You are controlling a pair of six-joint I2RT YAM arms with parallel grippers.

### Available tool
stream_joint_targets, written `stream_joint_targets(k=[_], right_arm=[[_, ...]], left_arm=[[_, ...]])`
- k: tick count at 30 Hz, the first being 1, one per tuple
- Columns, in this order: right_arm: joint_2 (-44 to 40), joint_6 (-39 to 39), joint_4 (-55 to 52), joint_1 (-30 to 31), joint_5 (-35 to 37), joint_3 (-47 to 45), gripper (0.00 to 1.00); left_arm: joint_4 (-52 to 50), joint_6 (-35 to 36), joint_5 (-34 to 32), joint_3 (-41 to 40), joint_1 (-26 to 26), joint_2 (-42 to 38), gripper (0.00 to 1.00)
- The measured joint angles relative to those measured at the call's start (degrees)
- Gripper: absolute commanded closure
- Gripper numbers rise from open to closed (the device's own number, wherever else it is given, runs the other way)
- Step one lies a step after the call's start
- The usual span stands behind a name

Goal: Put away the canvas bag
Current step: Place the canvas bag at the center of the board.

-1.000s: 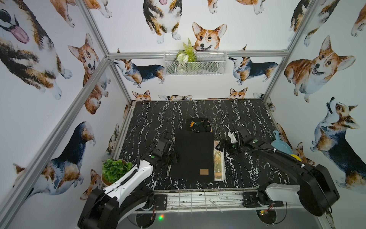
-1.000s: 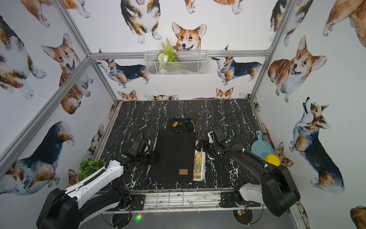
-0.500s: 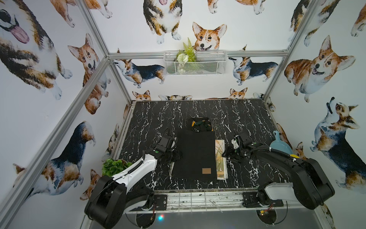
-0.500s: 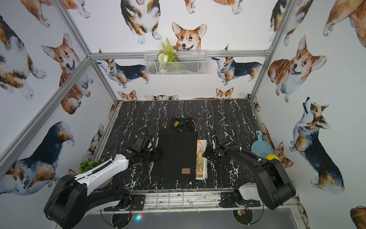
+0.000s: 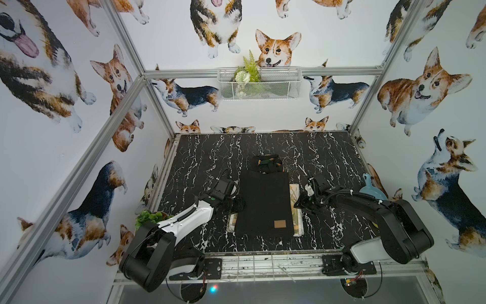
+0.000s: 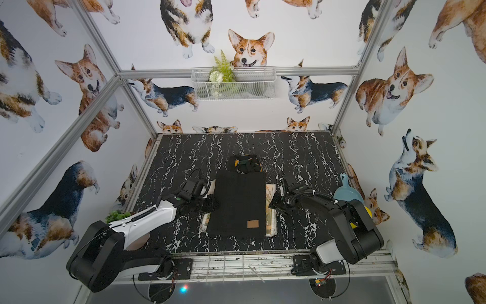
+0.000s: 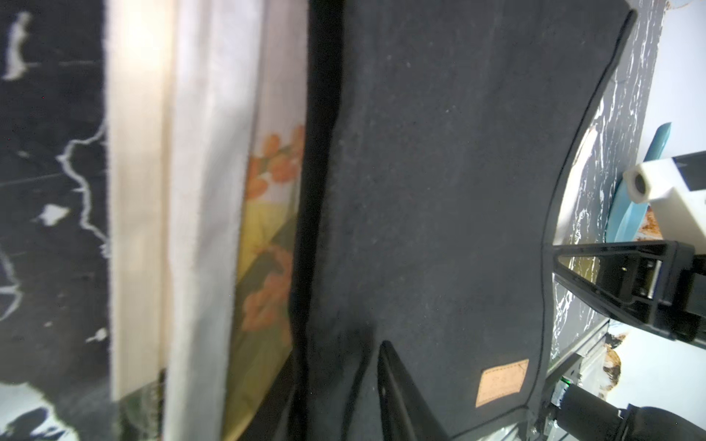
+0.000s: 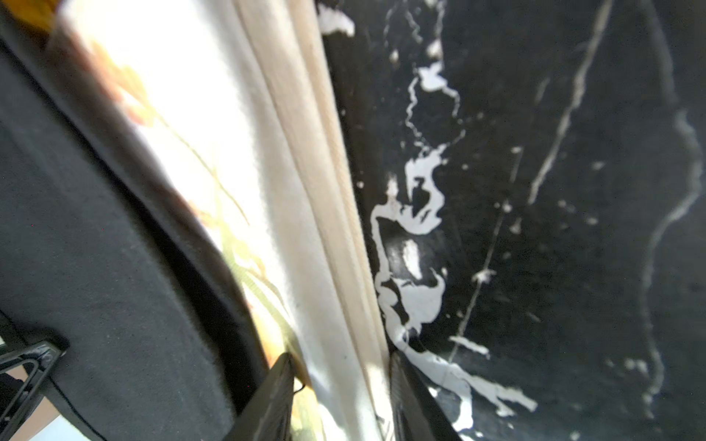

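Right wrist view, lower centre: right gripper narrowly astride the cream floral fabric, clamping undeterminable; left gripper likewise unclear. Centre-frame in both top views, the black canvas bag lies atop that fabric; a pull may drag only the underlayer. Its tan patch bears no legible writing. Beyond lies a dark bundle.

text: none readable; label: tan patch on black bag; print too small
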Motion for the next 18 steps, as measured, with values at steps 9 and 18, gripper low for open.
stream_joint_targets(k=[9, 18], right_arm=[[0.02, 0.24, 0.07, 0.00, -0.02, 0.04, 0.57], [-1.66, -1.09, -1.44, -0.79, 0.61, 0.44, 0.28]], left_arm=[[0.37, -0.22, 0.07, 1.44, -0.66, 1.57, 0.66], [-4.98, 2.84, -3.72, 4.76, 1.09, -0.87, 0.38]])
